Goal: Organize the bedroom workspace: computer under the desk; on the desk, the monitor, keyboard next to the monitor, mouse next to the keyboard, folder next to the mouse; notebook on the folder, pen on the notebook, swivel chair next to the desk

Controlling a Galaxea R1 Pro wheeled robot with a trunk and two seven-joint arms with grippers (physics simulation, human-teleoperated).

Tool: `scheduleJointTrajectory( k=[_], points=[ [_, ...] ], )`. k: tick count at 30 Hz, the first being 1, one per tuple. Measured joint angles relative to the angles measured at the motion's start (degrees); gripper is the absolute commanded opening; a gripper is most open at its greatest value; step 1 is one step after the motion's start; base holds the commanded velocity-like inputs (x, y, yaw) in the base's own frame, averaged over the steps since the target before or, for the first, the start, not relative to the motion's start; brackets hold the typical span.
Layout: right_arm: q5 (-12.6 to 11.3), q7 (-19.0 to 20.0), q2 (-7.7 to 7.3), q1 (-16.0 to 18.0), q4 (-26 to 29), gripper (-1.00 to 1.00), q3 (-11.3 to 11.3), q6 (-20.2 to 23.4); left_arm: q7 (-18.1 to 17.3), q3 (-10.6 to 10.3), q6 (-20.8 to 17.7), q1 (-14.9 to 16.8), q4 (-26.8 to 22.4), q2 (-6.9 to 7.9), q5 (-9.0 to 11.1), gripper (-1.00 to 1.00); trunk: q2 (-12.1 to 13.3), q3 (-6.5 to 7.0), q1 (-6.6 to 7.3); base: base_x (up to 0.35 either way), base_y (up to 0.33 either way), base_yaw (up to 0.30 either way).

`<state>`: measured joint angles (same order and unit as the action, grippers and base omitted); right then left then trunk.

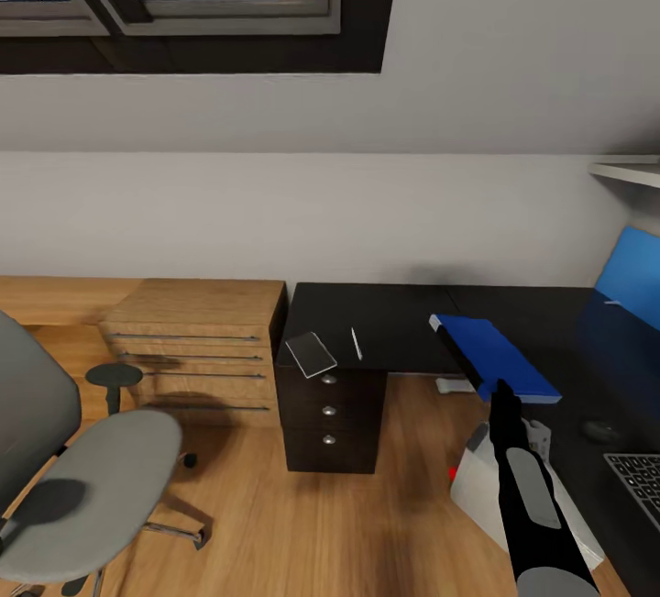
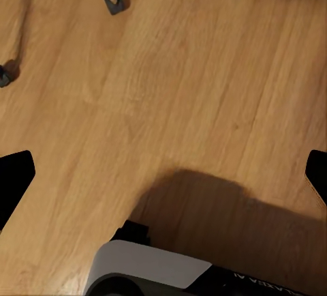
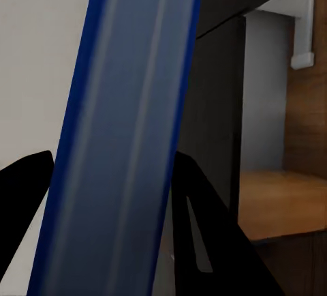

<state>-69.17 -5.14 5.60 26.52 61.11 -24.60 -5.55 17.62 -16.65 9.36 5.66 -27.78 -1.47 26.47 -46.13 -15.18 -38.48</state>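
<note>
My right gripper (image 1: 500, 388) is shut on the near edge of the blue flat folder (image 1: 495, 354), holding it just over the black desk (image 1: 385, 313); the right wrist view has the folder (image 3: 126, 125) clamped between both fingers. A thin white pen (image 1: 356, 343) lies on the desk's left end beside a flat grey slab (image 1: 312, 354); I cannot tell if that is the notebook. At the right lie the mouse (image 1: 600, 430) and the keyboard (image 1: 637, 478). The light grey computer (image 1: 481, 478) stands below the desk edge. The swivel chair (image 1: 92, 478) stands at left, seat bare. My left gripper (image 2: 163, 166) is open over the floor.
A low light-wood cabinet (image 1: 197, 349) adjoins the desk's black drawer unit (image 1: 330, 414). The blue monitor rises at the far right under a shelf (image 1: 628, 171). Wood floor (image 1: 302, 524) lies between chair and desk. A chair castor (image 2: 114, 3) is near my left gripper.
</note>
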Motion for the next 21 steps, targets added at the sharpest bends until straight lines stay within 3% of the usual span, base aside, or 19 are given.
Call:
scheduleJointTrajectory(
  k=[3,7,13,14,15,21],
  points=[
    [0.2,0.0,-0.30,0.0,0.0,-1.00,0.0,0.0,0.0,0.0,0.0,0.0,0.0,0.01,0.0,1.00,0.0,0.00,0.00,0.326,-0.076,0.000],
    [0.2,-0.3,-2.85,0.0,-1.2,-1.00,0.0,-0.1,0.0,0.0,0.0,0.0,0.0,0.01,0.0,1.00,0.0,0.00,0.00,0.300,-0.171,0.000],
    [0.2,-0.6,-7.81,0.1,-5.9,-1.00,0.0,-2.2,0.0,0.0,0.0,0.0,0.0,0.01,0.0,1.00,0.0,0.00,-0.02,0.182,-0.160,0.000],
    [0.1,-0.6,-11.54,0.4,-9.8,-1.00,0.0,-2.7,0.0,0.0,0.0,0.0,0.0,-0.02,0.0,1.00,0.0,0.00,-0.03,0.010,-0.019,0.000],
    [0.2,-0.6,-12.42,0.7,-10.8,-1.00,0.0,-2.8,0.0,0.0,-0.1,0.0,0.0,-0.04,0.0,1.00,0.0,0.00,-0.03,0.008,-0.037,0.000],
    [0.2,-0.7,-15.00,2.8,-15.3,-1.00,0.1,-2.8,0.0,0.0,0.0,0.0,0.0,-0.07,0.0,1.00,0.0,0.00,-0.02,0.115,-0.185,0.000]
  ],
)
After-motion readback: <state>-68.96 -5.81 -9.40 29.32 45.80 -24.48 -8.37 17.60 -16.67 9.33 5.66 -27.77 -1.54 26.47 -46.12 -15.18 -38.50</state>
